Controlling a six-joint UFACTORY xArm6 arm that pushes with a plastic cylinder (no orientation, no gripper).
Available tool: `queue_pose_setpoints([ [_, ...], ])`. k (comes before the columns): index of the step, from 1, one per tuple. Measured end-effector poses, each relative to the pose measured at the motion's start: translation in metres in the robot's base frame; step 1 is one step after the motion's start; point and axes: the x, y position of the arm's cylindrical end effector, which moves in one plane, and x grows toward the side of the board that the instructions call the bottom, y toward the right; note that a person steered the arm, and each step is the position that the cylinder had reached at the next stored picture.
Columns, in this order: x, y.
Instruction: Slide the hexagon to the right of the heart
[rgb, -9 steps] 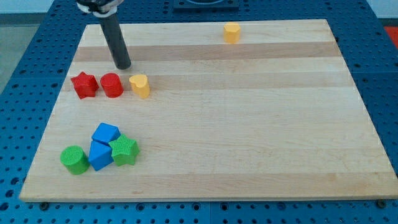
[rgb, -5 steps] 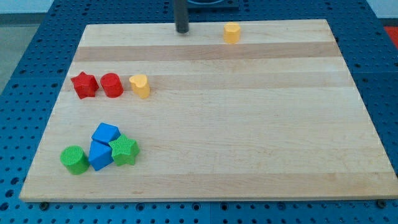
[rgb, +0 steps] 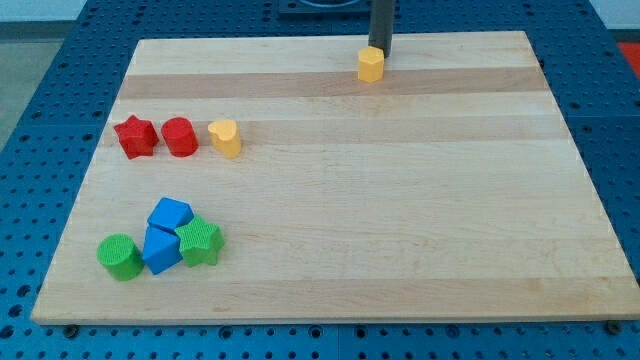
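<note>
Scanning from the view's left, all places taken relative to the yellow heart-shaped block (rgb: 225, 138): red star block (rgb: 135, 137) and red cylinder block (rgb: 180, 136) sit in a row just left of the heart, the cylinder nearest it. Below-left of the heart lies a cluster: green cylinder block (rgb: 120, 256), two blue angular blocks (rgb: 169, 214) (rgb: 160, 250) touching each other, green star-like block (rgb: 200, 242) against them. All rest on the pale wooden bench (rgb: 400, 220).

Task piece: yellow hexagon block (rgb: 371, 64), well to the right of the heart and nearer the view's top edge of the bench.

No gripper on this rig, so no jaws to open or close and nothing held; the rod ends in my tip (rgb: 377, 49), which stands just above the hexagon in the view, touching or nearly so; contact not resolvable.

Key relation: hexagon lies on the view's-bottom side of the tip. Judgement: target spot just right of the heart lies down-left, so a push from the upper right is needed.
</note>
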Motion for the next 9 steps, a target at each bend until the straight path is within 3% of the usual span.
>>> queue_pose_setpoints([
  [9,0.135,-0.054],
])
